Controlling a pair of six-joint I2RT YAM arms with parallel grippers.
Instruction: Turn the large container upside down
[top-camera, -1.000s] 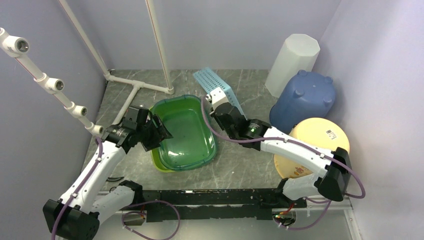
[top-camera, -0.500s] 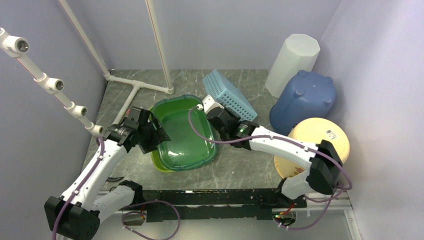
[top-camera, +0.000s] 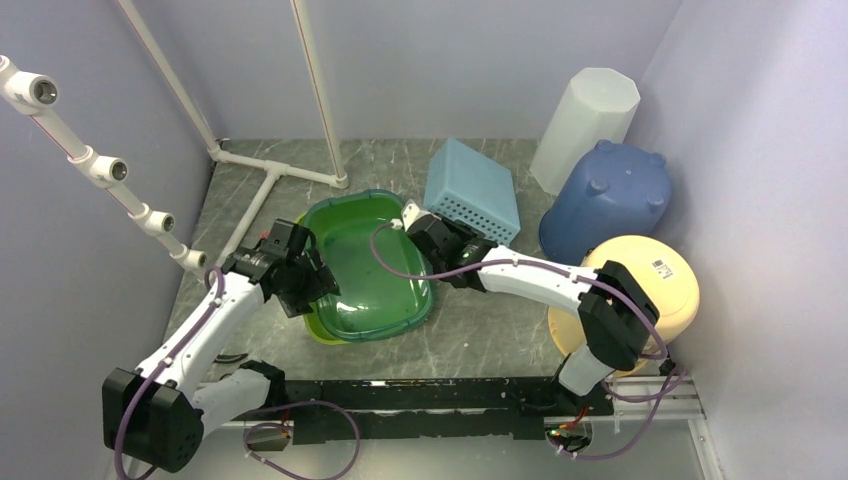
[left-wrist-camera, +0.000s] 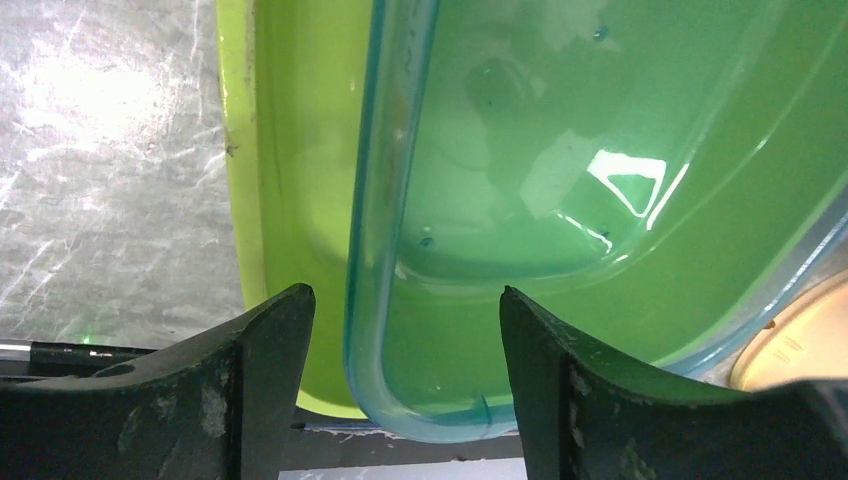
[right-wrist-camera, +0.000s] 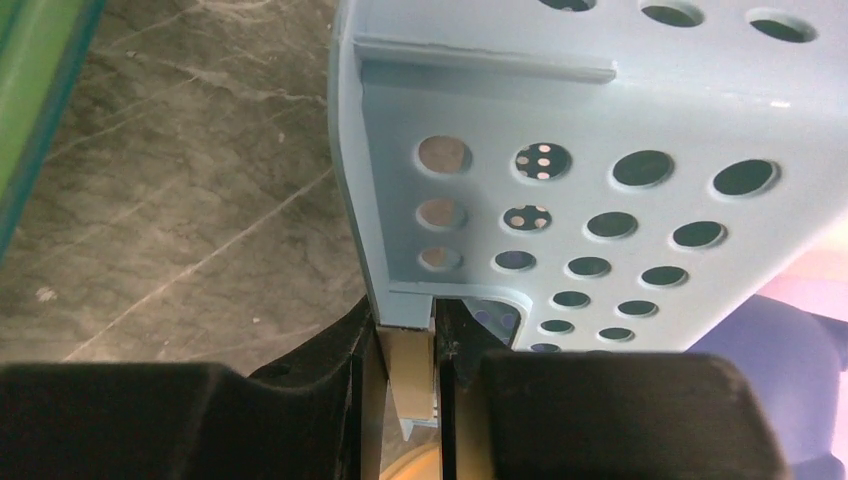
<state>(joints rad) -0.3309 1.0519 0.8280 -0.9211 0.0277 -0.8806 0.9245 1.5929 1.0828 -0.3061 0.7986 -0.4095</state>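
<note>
Roughly at the middle of the grey marble-patterned table (top-camera: 480, 330), a clear green tub (top-camera: 370, 265) sits open side up, nested inside a yellow-green tub (top-camera: 315, 325) whose edge shows at its lower left. The left gripper (top-camera: 305, 280) reaches in from the lower left of the overhead view. In its wrist view, the left gripper (left-wrist-camera: 400, 305) has its jaws spread wide with the clear tub's rim (left-wrist-camera: 365, 200) between them, and neither finger touches it; the yellow-green tub (left-wrist-camera: 290, 150) lies just outside that rim. Just to the upper right of the tubs is a light blue perforated basket (top-camera: 470, 188), its solid base turned upward and a holed wall facing the near side. The right gripper (top-camera: 428, 218) meets the basket's lower left corner. Seen up close, the right gripper (right-wrist-camera: 405, 320) is pinched narrowly on the basket (right-wrist-camera: 560, 130) at that corner edge. Whether the basket rests on the table I cannot tell. At the upper right stand a white faceted bin (top-camera: 585, 125), an overturned blue bucket (top-camera: 605, 200) and a cream round bowl (top-camera: 640, 290).
</note>
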